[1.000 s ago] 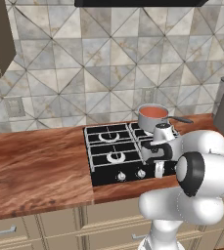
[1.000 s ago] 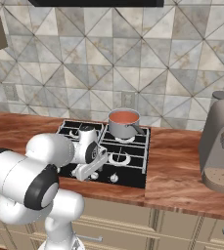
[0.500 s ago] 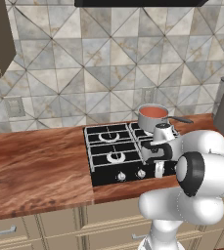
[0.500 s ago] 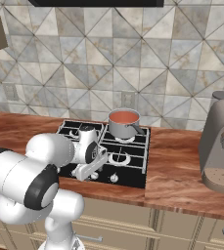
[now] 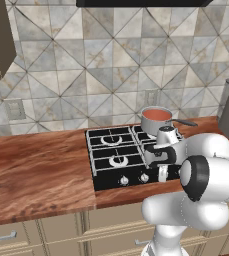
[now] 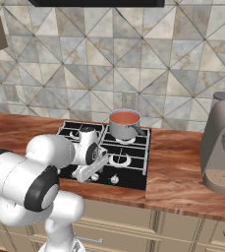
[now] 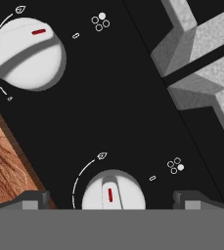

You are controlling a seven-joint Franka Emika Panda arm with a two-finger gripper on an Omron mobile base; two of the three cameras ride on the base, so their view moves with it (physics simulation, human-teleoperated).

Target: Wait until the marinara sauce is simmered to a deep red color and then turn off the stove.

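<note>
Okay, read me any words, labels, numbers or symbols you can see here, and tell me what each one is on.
No words, brand names or numbers are readable in any view.
Signs on the stove panel, hand view:
Flame icon and curved dial arc beside each knob.
Four-circle burner marker, one circle filled, beside each knob.
Red pointer line on top of each knob.
Coffee machine: round front dial, too small to read.

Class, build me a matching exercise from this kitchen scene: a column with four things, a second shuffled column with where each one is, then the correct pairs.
Things:
1. marinara sauce
2. coffee machine
3. wall outlet
4. knob

Places:
A. on the tiled wall, left of the stove
B. between the open fingers
C. in the steel saucepan on a rear burner
D. on the wooden counter, right of the stove

Pairs: 1-C, 2-D, 3-A, 4-B
</note>
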